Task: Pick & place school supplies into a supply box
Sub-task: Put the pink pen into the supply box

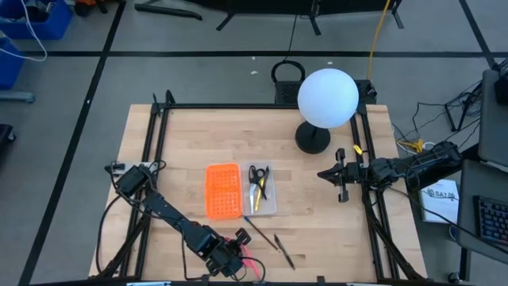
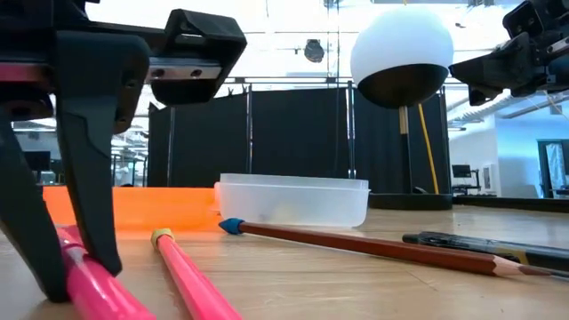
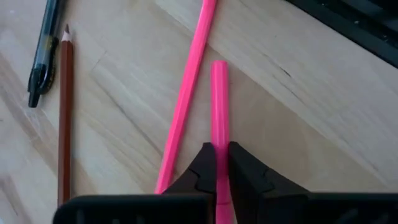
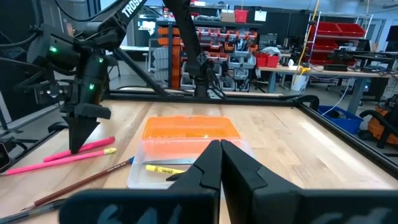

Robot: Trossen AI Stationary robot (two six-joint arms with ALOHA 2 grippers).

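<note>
While the left gripper (image 3: 217, 163) pinches a pink pen (image 3: 219, 106) on the table, the pick step is in hand.

Its fingers are narrow, closed around the pen, which still lies flat on the wood near the table's front edge; a second pink pencil (image 3: 186, 93) lies just beside it, crossing close to the fingertips. A brown pencil (image 3: 64, 118) and a black pen (image 3: 43, 53) rest a little further along the table. The box (image 1: 262, 195) sits toward the table's middle, beside an orange panel (image 1: 223, 191), with scissors (image 1: 258, 176) and a yellow pencil (image 4: 168, 168) already inside. The right gripper (image 4: 221, 163) waits above the table's right side, fingers together and empty. Next, I judge, comes a straight lift that leaves the neighbouring pencil undisturbed, then a carry to the box.
</note>
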